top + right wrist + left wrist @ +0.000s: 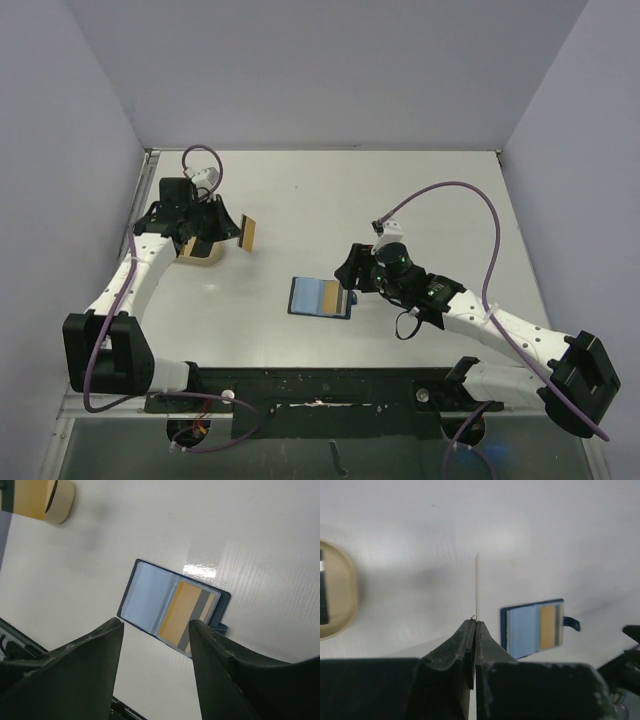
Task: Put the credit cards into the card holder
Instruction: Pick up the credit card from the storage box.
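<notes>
left gripper (476, 626) pinched tight on tan card (477, 582), up off table (420, 200) beside tray (353, 587), well apart from card holder (320, 297). card edge-on in wrist view, sticks straight out past fingertips; which axis is the long one, can't call from here. holder lies open flat mid-table, long axis roughly left-right, snap tab toward right arm, gold card (182, 612) already slotted. right gripper (156, 625) spread wide, hovering over it.

worry: thin pinch, card can pivot or slip. nothing pins holder, so it can skate when card pushes in.
</notes>
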Robot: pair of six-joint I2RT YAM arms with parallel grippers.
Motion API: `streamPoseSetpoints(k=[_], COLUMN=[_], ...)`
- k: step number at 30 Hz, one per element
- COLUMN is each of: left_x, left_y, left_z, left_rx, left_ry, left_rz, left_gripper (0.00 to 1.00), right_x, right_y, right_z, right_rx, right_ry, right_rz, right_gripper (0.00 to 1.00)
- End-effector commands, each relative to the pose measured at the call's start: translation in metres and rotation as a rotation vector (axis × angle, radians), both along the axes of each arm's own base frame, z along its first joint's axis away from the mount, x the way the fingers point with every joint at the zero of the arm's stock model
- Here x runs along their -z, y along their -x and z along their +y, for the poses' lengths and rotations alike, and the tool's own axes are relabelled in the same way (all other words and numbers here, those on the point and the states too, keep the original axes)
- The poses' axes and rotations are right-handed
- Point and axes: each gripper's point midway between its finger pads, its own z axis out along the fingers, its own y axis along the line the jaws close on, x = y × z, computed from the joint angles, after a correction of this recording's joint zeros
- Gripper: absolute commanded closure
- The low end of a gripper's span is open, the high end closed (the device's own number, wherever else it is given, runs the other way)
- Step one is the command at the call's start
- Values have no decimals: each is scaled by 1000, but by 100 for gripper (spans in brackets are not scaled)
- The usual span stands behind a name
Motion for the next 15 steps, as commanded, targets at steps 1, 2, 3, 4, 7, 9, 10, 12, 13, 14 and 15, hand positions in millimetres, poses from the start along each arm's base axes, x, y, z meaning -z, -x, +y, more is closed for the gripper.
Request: streamPoseSetpoints(k=[1,2,3,4,7,9,10,12,13,14,15], left_x=[-53,-57,-61,-61,-71,-79,-82,-91,-101,-97,-97], left_y=[13,19,24,31,45,55,59,70,74,80,85], left_z=[-54,-60,-65,-71,-82,-89,-91,-97,-100,-102,-104], left_rx=[189,213,228,250,299,313,334,346,374,379,388], left_ry=[334,386,432,479,602,692,720,810,839,868,886], left_rz=[-124,-126,-128,-121,-119,-99,-119,-110,-142,-120,-113], left_gripper=[100,100,100,100,100,100,100,100,100,100,100], right_x=[-50,-54,-58,-63,-77,-88,-94,-104,-111,-114,-119], right_y=[-9,-9,-10,-10,-12,-14,-15,-16,-17,-17,-19], right_z=[26,29,32,36,45,50,52,57,60,61,63], right_rx=[-26,-33,-44,-56,-74,-84,-86,-96,-103,-106,-109], right_ry=[-188,-205,-225,-246,-311,-354,-376,-418,-444,-454,-469], right_rz=[-101,-109,-118,-127,-148,-168,-176,-193,-204,-208,-214], right_gripper=[48,51,53,55,55,55,55,55,55,55,54])
